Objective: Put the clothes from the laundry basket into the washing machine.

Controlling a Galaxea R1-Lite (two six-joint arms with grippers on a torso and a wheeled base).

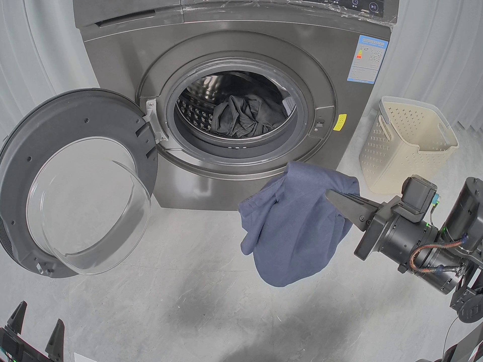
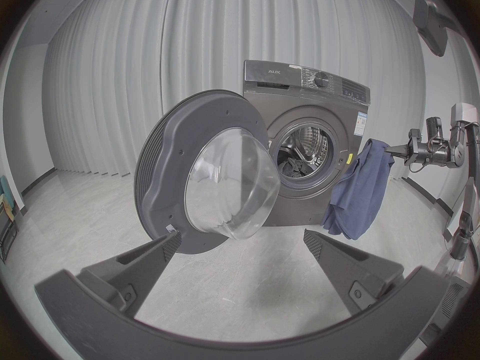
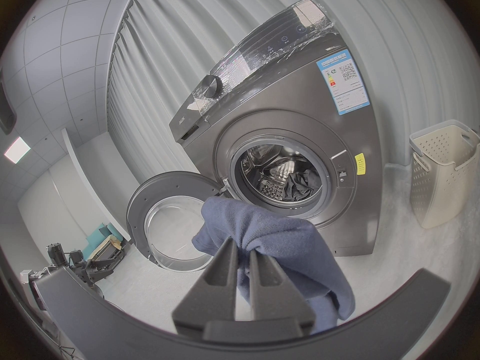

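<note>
Jaws of the right gripper [image 1: 332,196] clamp a limp blue garment [image 1: 292,227], perhaps a shirt, before the grey washing machine [image 1: 126,41].

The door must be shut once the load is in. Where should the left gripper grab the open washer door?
Probably the door's grey rim, at the edge farthest from the hinge, coming from the robot's left with the open left gripper. The rim looks thin enough to pinch; the bulging glass bowl is smooth and wide.
</note>
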